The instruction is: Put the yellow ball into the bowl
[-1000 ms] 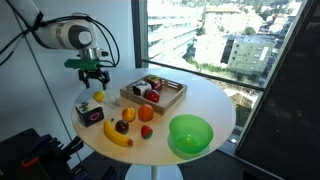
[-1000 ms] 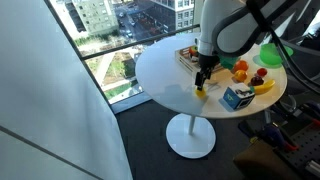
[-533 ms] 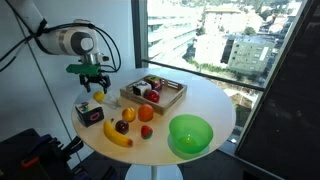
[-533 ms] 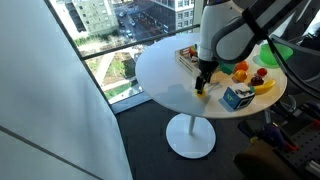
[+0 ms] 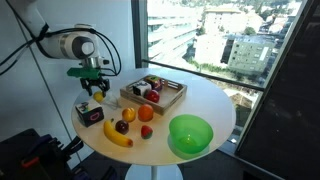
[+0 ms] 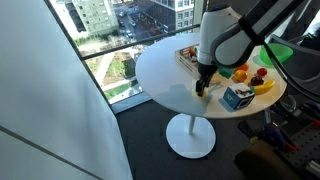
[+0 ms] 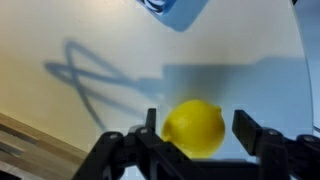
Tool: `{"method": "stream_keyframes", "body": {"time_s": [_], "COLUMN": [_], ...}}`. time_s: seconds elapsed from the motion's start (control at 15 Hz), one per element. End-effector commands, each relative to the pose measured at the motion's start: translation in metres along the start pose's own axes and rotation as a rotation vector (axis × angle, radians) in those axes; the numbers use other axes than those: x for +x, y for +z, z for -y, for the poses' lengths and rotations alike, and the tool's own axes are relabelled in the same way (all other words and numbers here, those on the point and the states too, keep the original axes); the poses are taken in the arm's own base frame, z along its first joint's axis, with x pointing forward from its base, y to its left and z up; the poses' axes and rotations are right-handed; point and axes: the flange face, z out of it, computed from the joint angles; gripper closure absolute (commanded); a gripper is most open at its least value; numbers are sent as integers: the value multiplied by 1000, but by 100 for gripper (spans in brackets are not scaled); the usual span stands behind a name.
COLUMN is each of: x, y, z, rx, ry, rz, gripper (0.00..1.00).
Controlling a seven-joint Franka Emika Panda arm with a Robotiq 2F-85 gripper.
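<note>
The yellow ball [image 7: 194, 128] lies on the white round table, lemon-shaped and bright in the wrist view. My gripper [image 7: 198, 126] is open, with one finger on each side of the ball; a clear gap shows at the right finger [image 7: 246, 128]. In both exterior views the gripper [image 5: 96, 92] [image 6: 201, 88] is low over the table's edge and in the second it mostly hides the ball [image 5: 98, 97]. The green bowl [image 5: 190, 133] stands empty on the far side of the table from the gripper; in an exterior view only part of the bowl [image 6: 273, 52] shows behind the arm.
A wooden tray [image 5: 153, 93] with small items sits mid-table. A dark blue box [image 5: 89, 113], a banana [image 5: 117, 136], a red strawberry [image 5: 122, 127] and an orange fruit [image 5: 146, 114] lie between ball and bowl. The table edge [image 6: 170, 105] is close to the ball.
My gripper has come down over the yellow ball, so its open fingers now stand on either side of it. The ball has not moved.
</note>
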Motion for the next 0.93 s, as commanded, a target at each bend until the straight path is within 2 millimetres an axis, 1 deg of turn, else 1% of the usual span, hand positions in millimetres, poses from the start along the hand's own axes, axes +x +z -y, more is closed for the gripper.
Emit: {"method": "stream_keyframes", "body": {"time_s": [0.0,0.13,0.47,0.87], "x": [5,5,3,3], "y": [3,1,-5,-27], "z": [-1,-2,-2,-2], "rx": [-20,-21,-18,-14], "ry": [5,9,13,21], "rz": [-5,-6,-11,-29], "gripper": [51,65,65,65]}}
